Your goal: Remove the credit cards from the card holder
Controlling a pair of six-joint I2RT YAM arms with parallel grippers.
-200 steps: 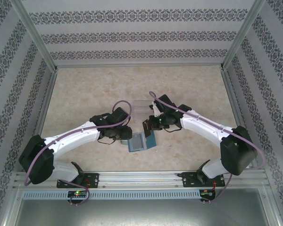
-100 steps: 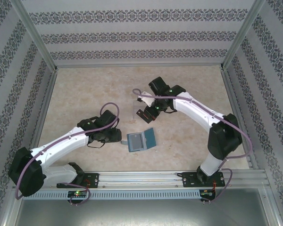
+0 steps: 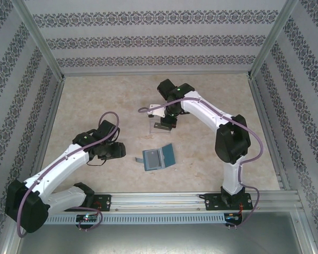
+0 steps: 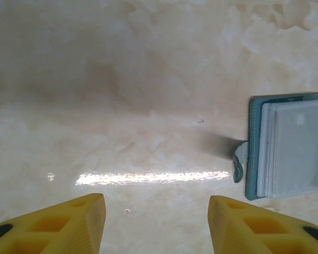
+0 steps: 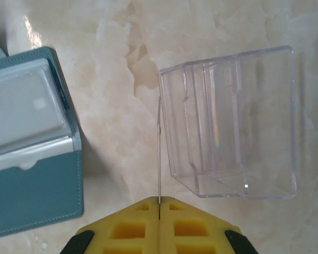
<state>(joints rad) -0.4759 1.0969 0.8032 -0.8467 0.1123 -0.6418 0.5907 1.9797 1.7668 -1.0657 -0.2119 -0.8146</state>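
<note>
Top view first: the card holder (image 3: 159,157) lies open on the table (image 3: 95,106), a bit below the middle of the frame. The left claw (image 3: 119,151) sits off to its left, and the right claw (image 3: 163,126) is above it, by the clear tray (image 3: 152,123). On the left wrist cam, the left claw (image 4: 156,211) is spread fairly wide and empty, with just bare table between the yellow fingers (image 4: 74,222). The holder pokes in at the right edge with its strap tab (image 4: 238,161) facing the claw, and there's something pale grey in its pocket, maybe another card. On the right wrist cam, the right claw (image 5: 159,202) is clamped tight on a credit card (image 5: 159,148), seen edge-on as a thin line rising from bottom centre. The card sits just beside the tray's left wall, not inside it as far as I can tell. My guess is the step is dropping it in, so shift the card towards the right of the frame until it clears the wall, keep it upright, then release.
</note>
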